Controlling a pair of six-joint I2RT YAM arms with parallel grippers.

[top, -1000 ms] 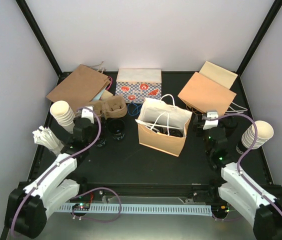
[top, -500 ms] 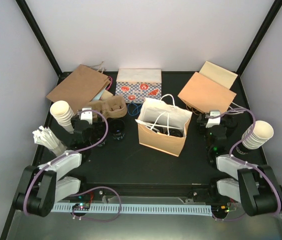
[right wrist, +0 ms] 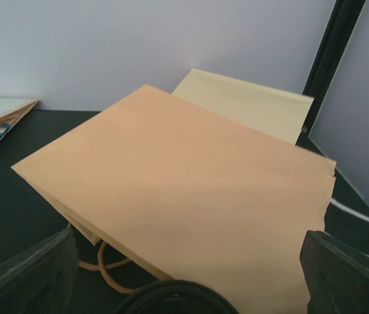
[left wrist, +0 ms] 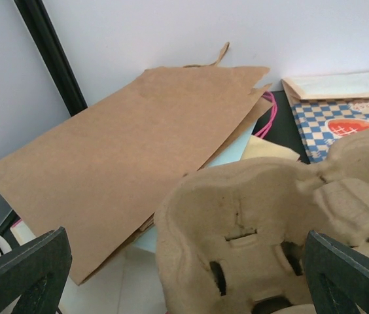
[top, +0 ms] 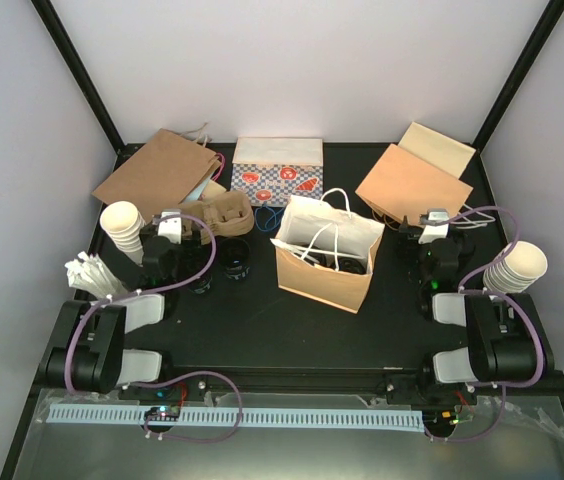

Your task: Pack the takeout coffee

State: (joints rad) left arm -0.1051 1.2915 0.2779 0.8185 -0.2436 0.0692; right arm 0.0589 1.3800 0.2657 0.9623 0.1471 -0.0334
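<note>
We're partway: dark lidded cups (top: pixel 350 264) seem already inside the paper bag (top: pixel 317 280), 2 coffee cups wait just left of the bag, & left gripper (left wrist: pixel 186 265) + right gripper (right wrist: pixel 184 275) gape wide, holding nothing.

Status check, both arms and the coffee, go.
Left gripper open, empty, facing pulp carrier. Right gripper open, empty, facing flat tan bag. Two coffee cups on table left of open bag; black lids visible inside bag. Nothing blocking the cups.
</note>
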